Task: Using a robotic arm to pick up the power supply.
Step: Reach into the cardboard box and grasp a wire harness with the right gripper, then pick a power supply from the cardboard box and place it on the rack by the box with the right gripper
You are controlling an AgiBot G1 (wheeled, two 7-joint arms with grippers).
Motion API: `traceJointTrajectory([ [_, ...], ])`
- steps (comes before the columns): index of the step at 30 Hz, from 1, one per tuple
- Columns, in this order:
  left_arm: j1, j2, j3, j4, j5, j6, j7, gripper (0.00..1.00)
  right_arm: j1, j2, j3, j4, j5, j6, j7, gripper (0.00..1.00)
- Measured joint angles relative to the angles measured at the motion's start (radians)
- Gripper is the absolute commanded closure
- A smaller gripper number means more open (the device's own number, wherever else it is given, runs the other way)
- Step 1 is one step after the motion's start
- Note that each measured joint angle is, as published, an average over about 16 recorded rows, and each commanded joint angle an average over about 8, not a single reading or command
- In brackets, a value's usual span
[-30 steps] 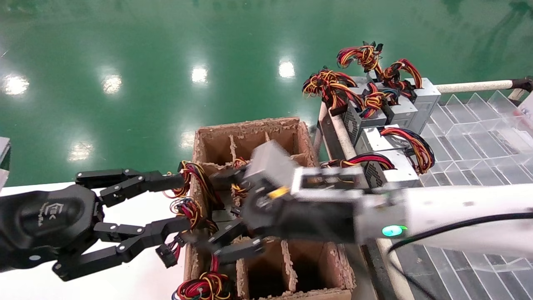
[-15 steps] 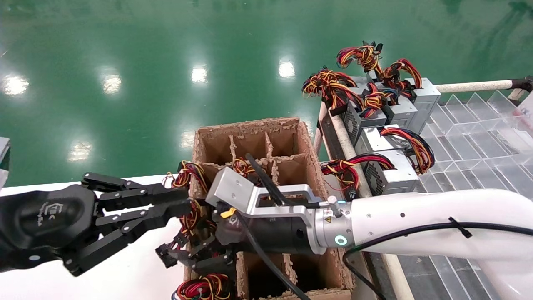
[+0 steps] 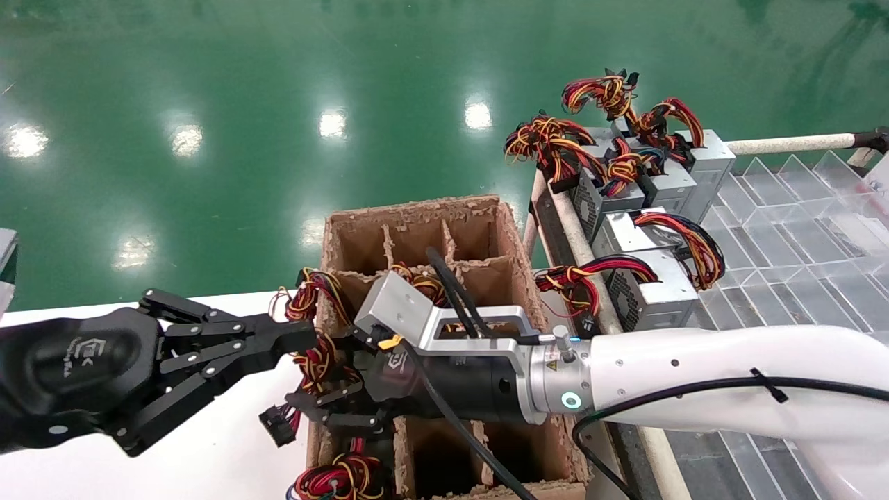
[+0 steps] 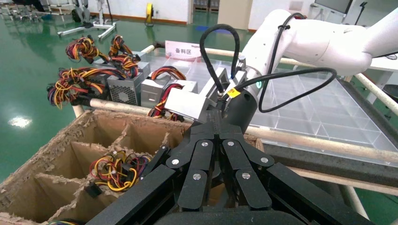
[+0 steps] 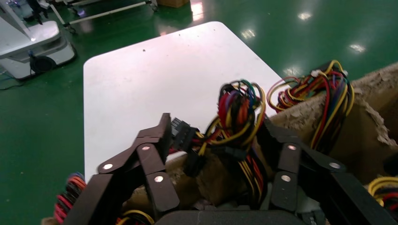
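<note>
Red, yellow, black wire bundle [image 5: 237,119] between spread right claw [image 5: 213,154] fingers, left claw [image 3: 288,340] closed beside cardboard box [image 3: 510,239].

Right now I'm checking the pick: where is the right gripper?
In the head view the right gripper is low over the cardboard box's near-left compartments, open around a wire bundle.

The glossy white tubular robotic arm [image 3: 694,375] reaches its black linkage-finger tool [image 3: 326,410] into red-yellow-black wire bundle [image 5: 237,122], fingers spread around it.
</note>
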Motion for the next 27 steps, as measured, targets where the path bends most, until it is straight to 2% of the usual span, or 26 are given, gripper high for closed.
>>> traceJointTrajectory([
  [16, 0.000, 0.000, 0.000, 0.000, 0.000, 0.000, 0.000, 1.00, -0.002, 0.005, 0.003, -0.003, -0.004, 0.011, 0.013, 1.00],
  [27, 0.000, 0.000, 0.000, 0.000, 0.000, 0.000, 0.000, 1.00, 0.011, 0.050, 0.046, 0.005, 0.059, -0.013, -0.001, 1.00],
])
